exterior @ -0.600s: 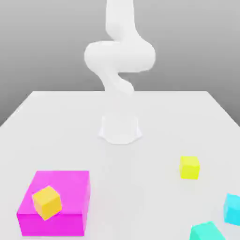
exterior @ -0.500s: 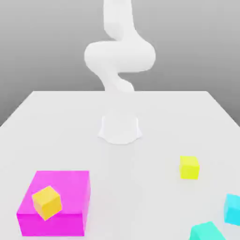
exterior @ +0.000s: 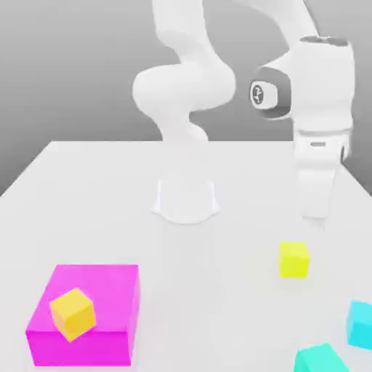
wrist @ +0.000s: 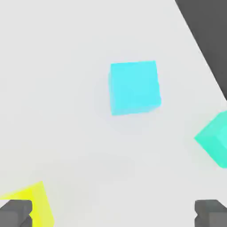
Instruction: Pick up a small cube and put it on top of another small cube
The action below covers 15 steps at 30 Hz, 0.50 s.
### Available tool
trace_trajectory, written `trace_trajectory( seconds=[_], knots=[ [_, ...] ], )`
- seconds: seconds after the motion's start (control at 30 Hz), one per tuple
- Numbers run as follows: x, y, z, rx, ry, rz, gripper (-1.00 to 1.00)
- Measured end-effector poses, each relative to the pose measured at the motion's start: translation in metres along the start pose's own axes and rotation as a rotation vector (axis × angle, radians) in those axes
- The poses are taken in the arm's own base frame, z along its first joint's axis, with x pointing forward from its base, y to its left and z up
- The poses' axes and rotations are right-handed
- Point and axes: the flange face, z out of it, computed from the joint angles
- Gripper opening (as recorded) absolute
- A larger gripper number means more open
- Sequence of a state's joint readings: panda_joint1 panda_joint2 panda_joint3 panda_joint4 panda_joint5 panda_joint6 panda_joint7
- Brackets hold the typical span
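The hand (exterior: pixel 315 218) was spread wide with nothing between its fingers, above the lemon-yellow cube (exterior: pixel 293 260), probably to leave room for straddling it. That cube sat on the table (exterior: pixel 203 290), well apart from the magenta block (exterior: pixel 102 290), which lay to the exterior view's left of it. The cyan cube (wrist: pixel 135 88) and the teal cube (wrist: pixel 217 139) stood nearer the exterior camera than the lemon-yellow one; either might have served as a base, being low and uncovered. The orange-yellow cube (exterior: pixel 73 314), farther left, overlapped the block's near edge, its support unclear. The hand likely needed centring over the lemon-yellow cube before descending, lest a finger land on it.
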<state>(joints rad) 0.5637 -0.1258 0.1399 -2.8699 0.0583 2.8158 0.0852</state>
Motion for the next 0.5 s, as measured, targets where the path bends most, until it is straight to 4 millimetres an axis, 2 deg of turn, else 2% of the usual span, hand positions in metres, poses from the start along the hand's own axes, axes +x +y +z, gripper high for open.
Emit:
trace_trajectory(
  seconds=[0.07,0.3,0.33,0.5],
  knots=[
    [-0.024,-0.015,0.029,-0.006,-0.053,-0.102,0.00],
    [-0.035,-0.018,0.089,-0.005,-0.071,-0.134,0.00],
    [-0.036,-0.018,0.096,-0.005,-0.071,-0.134,-1.00],
    [-0.036,-0.018,0.096,-0.006,-0.072,-0.133,-1.00]
  ],
)
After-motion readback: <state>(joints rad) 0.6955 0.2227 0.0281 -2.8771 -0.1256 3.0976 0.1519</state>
